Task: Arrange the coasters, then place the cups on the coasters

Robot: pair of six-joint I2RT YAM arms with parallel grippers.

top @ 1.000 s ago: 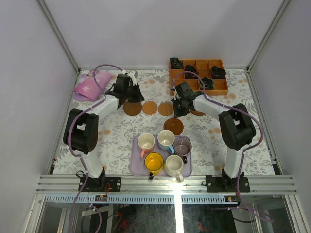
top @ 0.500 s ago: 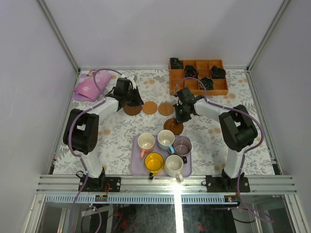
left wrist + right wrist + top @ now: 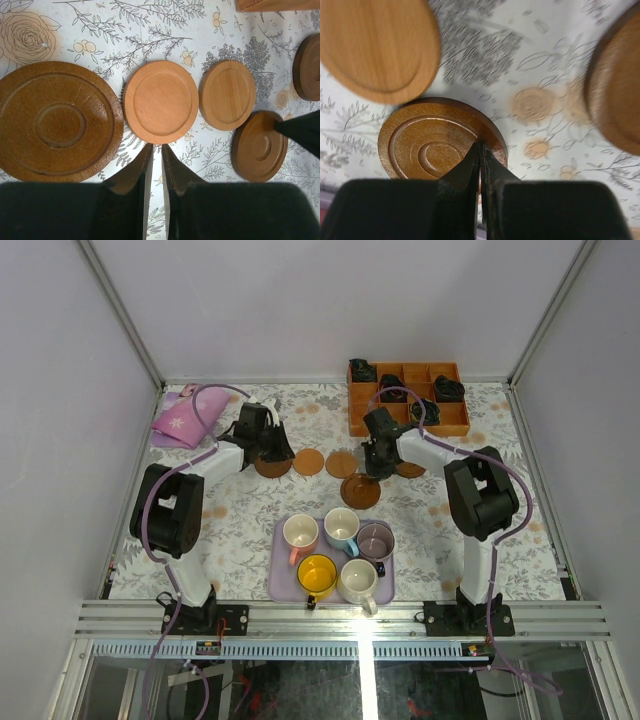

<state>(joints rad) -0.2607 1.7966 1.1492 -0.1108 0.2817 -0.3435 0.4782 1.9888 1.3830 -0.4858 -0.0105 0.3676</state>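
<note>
Top external view shows five coasters point(image 3: 308, 461) lying flat in the middle of the worktop point(image 3: 230, 525), a bit toward the far edge. Four make a rough row. One dark coaster point(image 3: 359, 494) sits nearer than the rest, just beside the row. The right gripper point(image 3: 480, 144) has its jaws pressed together, holding nothing, with the tips at this coaster's rim. The left gripper point(image 3: 156, 146) hangs over the left end of the row. Its jaws show a narrow gap with nothing in it. All five cups point(image 3: 358, 580) sit on the purple tray point(image 3: 279, 585) by the near edge. The arranging looks almost done, and no cup is on a coaster yet.
</note>
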